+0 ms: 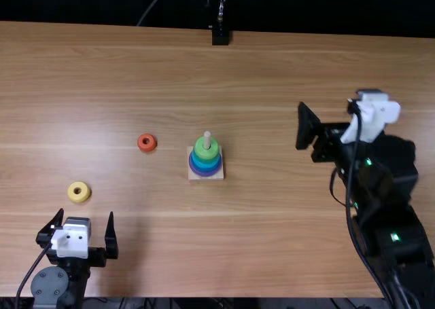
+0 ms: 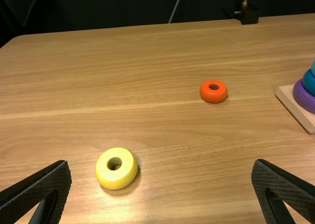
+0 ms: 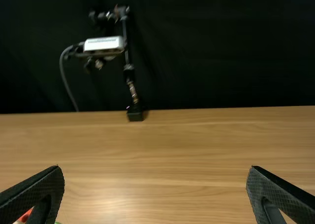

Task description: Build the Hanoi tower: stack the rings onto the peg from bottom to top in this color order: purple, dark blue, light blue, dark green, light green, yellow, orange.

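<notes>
Across a light brown wooden table [image 1: 272, 241], its grain running in pale bands from side to side and a soft glare lying on the boards, the Hanoi tower stands near the middle on a square wooden base [image 1: 216, 176]. Purple [image 1: 206, 172] sits at the bottom, blue rings [image 1: 206, 164] above it and green [image 1: 202, 150] on top, the bare tip of the peg [image 1: 207, 136] rising over them. The orange ring [image 1: 147, 142] lies flat to the left of the base, apart from it; the yellow ring [image 1: 79, 191] rests nearer my left gripper [image 1: 85, 214], whose fingers are spread wide at the near edge and have hold of nothing. On the right side, my right gripper [image 1: 326, 134] is also wide open and empty. Beyond the far edge, a black curtain [image 3: 221, 47] closes off the room, and before it a thin stand [image 3: 129, 79] on a small black foot [image 3: 135, 114] supports a white-topped device [image 3: 104, 44], a grey cable [image 3: 66, 81] curving down beside it.
</notes>
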